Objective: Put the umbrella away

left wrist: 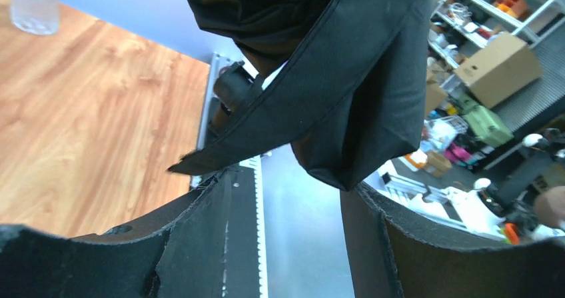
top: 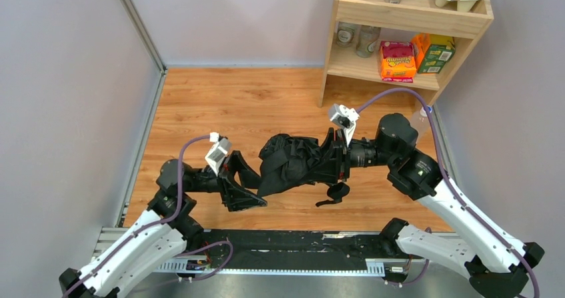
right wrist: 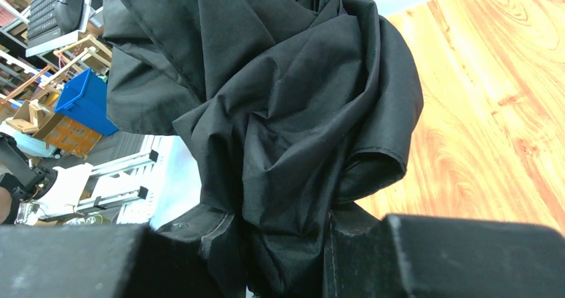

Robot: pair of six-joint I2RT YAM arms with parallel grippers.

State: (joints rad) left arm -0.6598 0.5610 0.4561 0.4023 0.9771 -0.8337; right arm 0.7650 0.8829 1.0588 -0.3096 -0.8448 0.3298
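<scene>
We see the umbrella (top: 290, 161), a crumpled black bundle, over the middle of the wooden bench (top: 200, 105), between the two arms. The right end effector (top: 331, 159) is clamped on its fabric. The left end effector (top: 255, 186) stands apart, a fold of cloth hanging between its fingers.

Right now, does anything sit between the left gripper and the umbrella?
Nothing visible does. The umbrella hangs above the table, and a flap of its fabric dangles right at the left gripper, whose jaws stand open. The right gripper clamps the bundle's other end.
</scene>
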